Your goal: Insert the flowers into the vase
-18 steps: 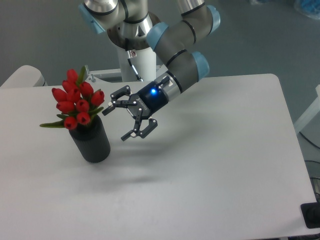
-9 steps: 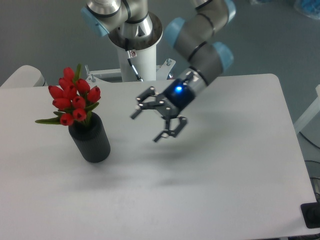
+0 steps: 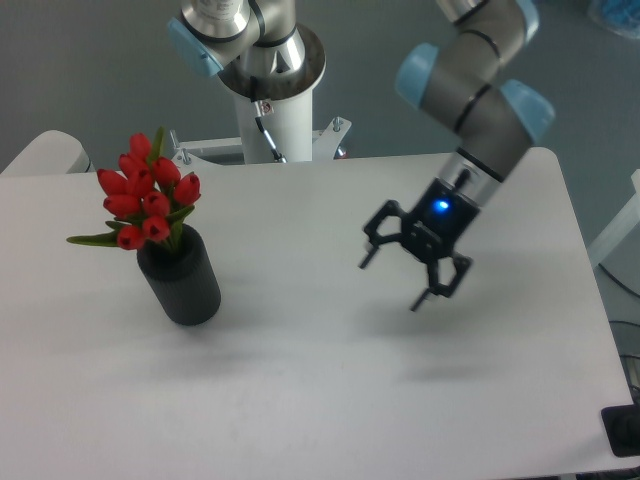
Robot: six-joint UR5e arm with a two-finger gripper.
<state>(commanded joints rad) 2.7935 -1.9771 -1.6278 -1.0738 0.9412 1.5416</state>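
Fixed camera, the only view. The flowers point(image 3: 147, 198) stood in the vase point(image 3: 181, 279) at the left of the frame: red buds bunched above the round mouth, stems going down inside the black cylinder, one green leaf sticking out sideways to the left over the rim. The vase stood upright on the table point(image 3: 330, 400), about mid-height in the picture, casting a soft shadow to its right. Nothing was touching the bunch or the vase.

Judgement on progress: the insertion looked done. The bunch sat in the mouth unsupported, leaning a little toward the upper left but not tipping out. How deep the stems reached could not be told, since the vase wall hid them. What was left, if anything, seemed to be only getting the arm clear.

The gripper point(image 3: 417, 264) hung right of centre in the frame, above the table surface with its shadow lying on the white top below and to the right of it. Its two fingers were spread wide apart and there was nothing between them. A blue light glowed on the wrist just above. The arm ran up from it toward the upper right of the frame.

Flowers and vase lay well apart from the gripper, off to its left across a stretch of table, at roughly the same height in the picture.
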